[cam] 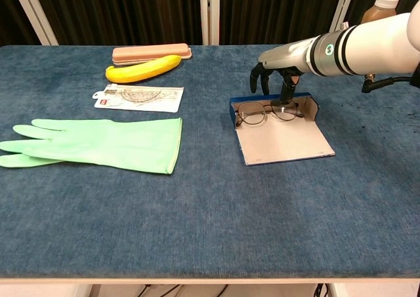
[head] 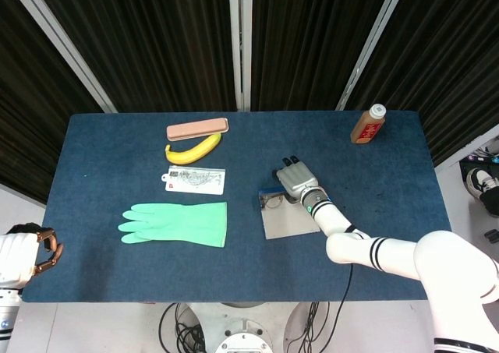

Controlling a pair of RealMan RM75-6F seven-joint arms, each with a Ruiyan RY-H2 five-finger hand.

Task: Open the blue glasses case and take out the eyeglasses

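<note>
Blue case [cam: 279,126]: centre-right of the chest view, lid folded flat toward the camera so the inside is reachable.
Eyeglasses [cam: 266,111]: lying inside the case, along its far wall.
Right hand [cam: 275,71]: fingers behind the case's far wall, thumb inside it by the eyeglasses; whether it grips them I cannot tell.
Left hand [head: 43,253]: lower-left corner of the head view, idle; open or closed unclear.

Both views are evenly and brightly lit from above, with soft light and no hard glare. The surface [head: 117,150] shows its blue weave clearly in the chest view. Shadows are faint: a thin dark edge lies under the glove [cam: 98,143] and below the right hand [cam: 275,74]. The curtains along the top stay very dark. Focus is sharp throughout.
</note>
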